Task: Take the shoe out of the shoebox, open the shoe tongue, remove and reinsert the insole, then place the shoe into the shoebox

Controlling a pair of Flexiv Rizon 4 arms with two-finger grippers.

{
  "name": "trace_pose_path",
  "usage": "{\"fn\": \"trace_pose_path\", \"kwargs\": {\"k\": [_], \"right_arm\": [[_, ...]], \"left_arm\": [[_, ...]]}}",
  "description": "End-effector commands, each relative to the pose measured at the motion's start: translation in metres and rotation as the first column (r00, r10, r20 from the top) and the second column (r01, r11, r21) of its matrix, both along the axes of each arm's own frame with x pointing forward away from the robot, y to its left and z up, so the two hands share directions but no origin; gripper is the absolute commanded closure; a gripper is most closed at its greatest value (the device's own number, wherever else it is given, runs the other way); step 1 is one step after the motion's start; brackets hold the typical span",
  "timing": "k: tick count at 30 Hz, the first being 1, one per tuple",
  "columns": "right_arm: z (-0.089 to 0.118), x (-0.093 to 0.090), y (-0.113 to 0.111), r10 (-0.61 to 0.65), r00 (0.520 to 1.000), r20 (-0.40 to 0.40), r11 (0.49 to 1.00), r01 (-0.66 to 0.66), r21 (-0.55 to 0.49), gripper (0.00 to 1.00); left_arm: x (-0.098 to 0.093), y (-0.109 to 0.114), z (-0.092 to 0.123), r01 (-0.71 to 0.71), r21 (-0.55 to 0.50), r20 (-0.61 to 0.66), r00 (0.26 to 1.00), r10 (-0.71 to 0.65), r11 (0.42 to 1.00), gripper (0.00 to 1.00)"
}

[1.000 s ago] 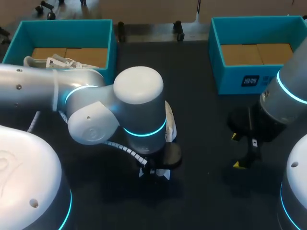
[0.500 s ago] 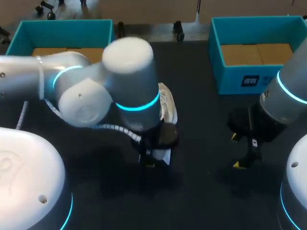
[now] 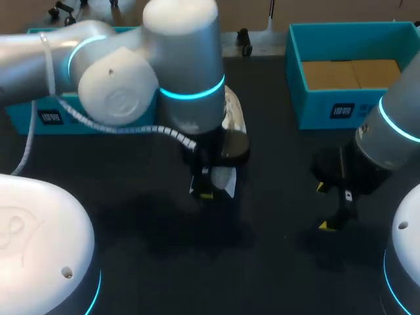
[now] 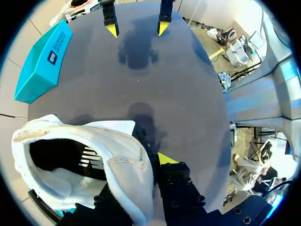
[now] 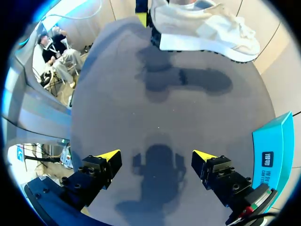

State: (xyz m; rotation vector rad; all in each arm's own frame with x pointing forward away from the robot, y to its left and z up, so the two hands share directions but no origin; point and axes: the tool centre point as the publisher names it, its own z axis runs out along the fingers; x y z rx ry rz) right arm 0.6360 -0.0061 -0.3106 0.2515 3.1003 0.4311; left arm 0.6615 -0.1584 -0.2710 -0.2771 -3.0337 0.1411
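Note:
A white shoe [image 3: 233,119] hangs off the table, under my left arm's wrist near the middle. My left gripper [image 3: 209,187] is shut on its heel collar. In the left wrist view the shoe [image 4: 94,155] shows its dark opening, and one yellow fingertip [image 4: 164,158] lies against the collar's outside. My right gripper [image 3: 331,207] stands open low over the table at the right, with nothing between its fingers. From the right wrist view, the right gripper [image 5: 156,155] faces the lifted shoe [image 5: 202,26], whose shadow falls on the table below it. A teal shoebox [image 3: 348,105] stands at the back right.
A second teal box [image 3: 39,118] at the back left is mostly hidden by my left arm. The dark tabletop [image 3: 275,262] lies between the two grippers. In the right wrist view, the right box's wall [image 5: 270,146] is close beside my right gripper.
My left arm has swung up and toward the back with the shoe, lifting its heel higher off the table. The right arm has not moved.

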Motion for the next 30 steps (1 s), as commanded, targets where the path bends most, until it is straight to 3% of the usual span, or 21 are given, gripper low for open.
{"fn": "trace_pose_path", "kwargs": {"k": [1, 9, 18, 26, 30], "right_arm": [[-0.001, -0.001, 0.0, 0.0, 1.0, 0.002, 1.0, 0.0, 0.0, 0.0], [-0.001, -0.001, 0.0, 0.0, 1.0, 0.002, 1.0, 0.0, 0.0, 0.0], [-0.001, -0.001, 0.0, 0.0, 1.0, 0.002, 1.0, 0.0, 0.0, 0.0], [-0.001, -0.001, 0.0, 0.0, 1.0, 0.002, 1.0, 0.0, 0.0, 0.0], [-0.001, -0.001, 0.0, 0.0, 1.0, 0.002, 1.0, 0.0, 0.0, 0.0]], "left_arm": [[0.014, -0.003, 0.029, 0.007, 0.02, -0.017, 1.0, -0.006, 1.0, 1.0], [0.031, 0.011, 0.057, 0.004, 0.018, -0.037, 0.999, -0.003, 1.0, 1.0], [0.065, 0.032, 0.094, -0.06, 0.027, -0.03, 0.998, 0.061, 0.998, 1.0], [0.106, 0.056, 0.109, -0.089, 0.061, -0.072, 0.993, 0.093, 0.994, 1.0], [0.106, 0.056, 0.109, -0.089, 0.061, -0.072, 0.993, 0.093, 0.994, 1.0]]}}
